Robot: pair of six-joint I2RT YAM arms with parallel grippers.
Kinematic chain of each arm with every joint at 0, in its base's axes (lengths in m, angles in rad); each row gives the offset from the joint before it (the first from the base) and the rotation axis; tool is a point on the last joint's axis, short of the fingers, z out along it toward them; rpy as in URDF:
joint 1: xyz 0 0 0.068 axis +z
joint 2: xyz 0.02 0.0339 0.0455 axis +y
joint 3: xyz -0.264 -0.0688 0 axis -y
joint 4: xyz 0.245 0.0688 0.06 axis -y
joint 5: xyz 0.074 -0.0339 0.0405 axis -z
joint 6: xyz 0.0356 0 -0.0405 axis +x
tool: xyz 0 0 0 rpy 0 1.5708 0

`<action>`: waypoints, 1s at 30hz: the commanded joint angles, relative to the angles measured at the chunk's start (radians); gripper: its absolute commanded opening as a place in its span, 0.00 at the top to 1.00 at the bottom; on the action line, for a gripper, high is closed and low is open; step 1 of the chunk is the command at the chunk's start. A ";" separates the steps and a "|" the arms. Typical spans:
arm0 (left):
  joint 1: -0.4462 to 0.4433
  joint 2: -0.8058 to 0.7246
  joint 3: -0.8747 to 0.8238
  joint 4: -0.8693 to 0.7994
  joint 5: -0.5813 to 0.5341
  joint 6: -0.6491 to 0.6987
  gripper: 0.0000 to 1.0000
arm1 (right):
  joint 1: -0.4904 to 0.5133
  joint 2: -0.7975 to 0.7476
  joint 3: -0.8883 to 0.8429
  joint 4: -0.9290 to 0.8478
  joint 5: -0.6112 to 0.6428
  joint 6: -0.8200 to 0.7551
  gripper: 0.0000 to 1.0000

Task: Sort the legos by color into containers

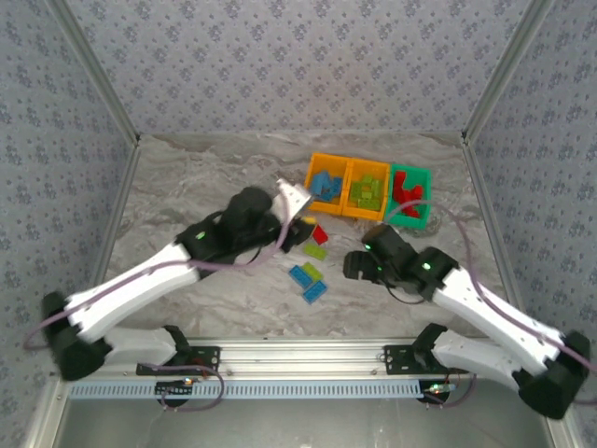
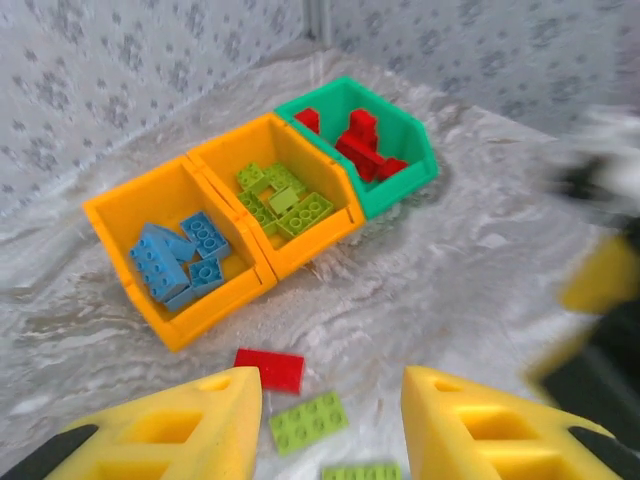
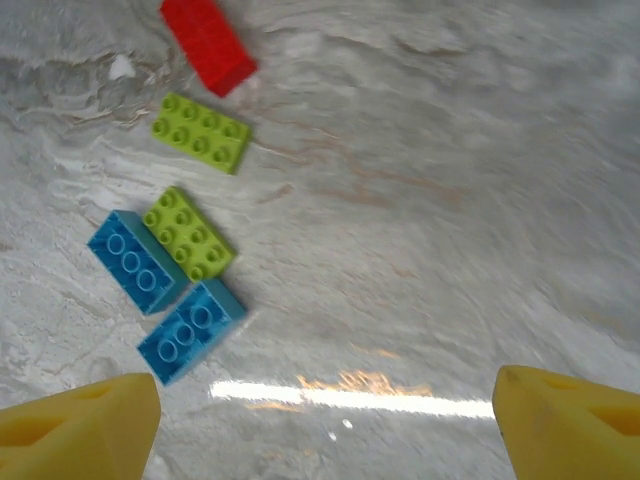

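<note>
Hovering empty with jaws apart, the left gripper (image 2: 330, 400) and right gripper (image 3: 325, 410) are between picks; five loose legos (image 3: 188, 232) lie near the containers (image 1: 326, 157), so either must next descend squarely over one.

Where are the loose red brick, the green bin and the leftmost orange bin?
loose red brick (image 3: 208, 45): right wrist view, on its top face.
green bin (image 2: 400, 188): left wrist view, on its front wall.
leftmost orange bin (image 2: 220, 310): left wrist view, on its front wall.
</note>
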 commanded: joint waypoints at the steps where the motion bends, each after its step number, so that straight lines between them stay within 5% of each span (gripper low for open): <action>1: -0.013 -0.185 -0.129 -0.178 -0.027 0.112 0.56 | 0.015 0.163 0.093 0.157 0.030 -0.116 0.10; 7: -0.014 -0.429 -0.290 -0.330 0.020 0.263 0.28 | -0.020 0.510 0.271 0.253 0.080 -0.217 0.09; 13: 0.006 -0.456 -0.344 -0.321 0.086 0.369 0.05 | -0.051 0.801 0.480 0.220 0.074 -0.237 0.10; 18: 0.012 -0.458 -0.377 -0.317 0.117 0.379 0.01 | -0.069 0.953 0.577 0.207 0.110 -0.268 0.14; 25: 0.012 -0.437 -0.384 -0.323 0.103 0.370 0.01 | -0.095 1.039 0.601 0.224 0.055 -0.283 0.34; 30: 0.012 -0.436 -0.383 -0.317 0.094 0.373 0.01 | -0.087 1.018 0.576 0.229 0.053 -0.277 0.61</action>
